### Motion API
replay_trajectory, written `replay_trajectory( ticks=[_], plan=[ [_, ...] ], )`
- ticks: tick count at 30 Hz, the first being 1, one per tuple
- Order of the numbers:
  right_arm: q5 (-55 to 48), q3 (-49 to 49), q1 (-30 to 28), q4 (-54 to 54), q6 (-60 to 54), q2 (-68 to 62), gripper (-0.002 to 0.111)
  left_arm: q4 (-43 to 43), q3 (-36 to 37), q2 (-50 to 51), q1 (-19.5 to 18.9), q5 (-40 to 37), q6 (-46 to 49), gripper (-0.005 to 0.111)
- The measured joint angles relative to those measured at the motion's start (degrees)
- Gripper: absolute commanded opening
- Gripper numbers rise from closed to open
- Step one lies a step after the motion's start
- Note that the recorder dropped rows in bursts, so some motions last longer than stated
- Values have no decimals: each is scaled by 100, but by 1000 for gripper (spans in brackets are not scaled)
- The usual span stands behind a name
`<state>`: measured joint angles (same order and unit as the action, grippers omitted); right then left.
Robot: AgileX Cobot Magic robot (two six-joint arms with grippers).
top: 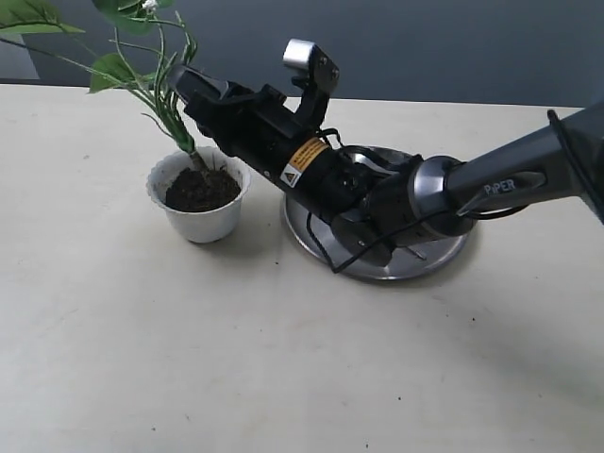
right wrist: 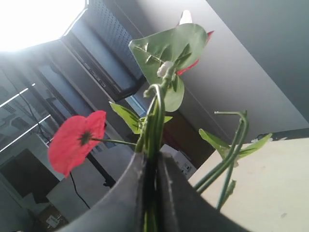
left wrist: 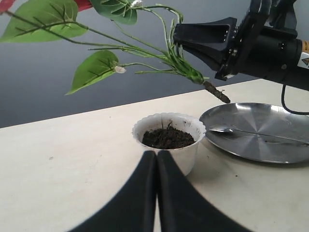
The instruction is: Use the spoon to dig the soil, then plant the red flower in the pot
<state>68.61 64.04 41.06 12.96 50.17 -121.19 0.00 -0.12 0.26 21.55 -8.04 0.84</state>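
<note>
The white fluted pot (top: 200, 219) stands at the left, filled with dark soil (top: 201, 189). My right gripper (top: 179, 80) reaches across over it, shut on the green stems of the red flower (top: 189, 146). In the left wrist view the flower's brownish tip (left wrist: 216, 92) hangs in the air just above the pot (left wrist: 186, 153), clear of the soil (left wrist: 168, 137). A red bloom (right wrist: 77, 137) shows past the right gripper (right wrist: 150, 162). The spoon (left wrist: 227, 130) lies in the steel plate. My left gripper (left wrist: 157, 157) is shut and empty, held well above the table.
The round steel plate (top: 444, 257) lies right of the pot, mostly under the right arm (top: 377, 193). Broad green leaves (top: 113, 68) spread up and left past the frame's top. The table's far edge (top: 528, 104) meets a dark wall.
</note>
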Motion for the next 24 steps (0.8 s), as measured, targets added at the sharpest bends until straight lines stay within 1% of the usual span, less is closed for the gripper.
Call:
replay_trajectory(
  ticks=[7,10,15,19,22,24],
  plan=[
    [0,0,260,-155,0,404,-1,0,0,0,0,0,0,1],
    [37,0,399,-190,-192,523,-1,0,0,0,0,0,0,1],
    [51,0,450,-1043,-686,532,-1,0,0,0,0,0,0,1],
    [62,-28,450,-1124,-767,486,-1,0,0,0,0,0,0,1],
    [36,-642,408,-1751,-1264,618,-1,0,0,0,0,0,0,1],
    [-159,-1239,207,-2436,-2136,1033,-1,0,0,0,0,0,0,1]
  ],
)
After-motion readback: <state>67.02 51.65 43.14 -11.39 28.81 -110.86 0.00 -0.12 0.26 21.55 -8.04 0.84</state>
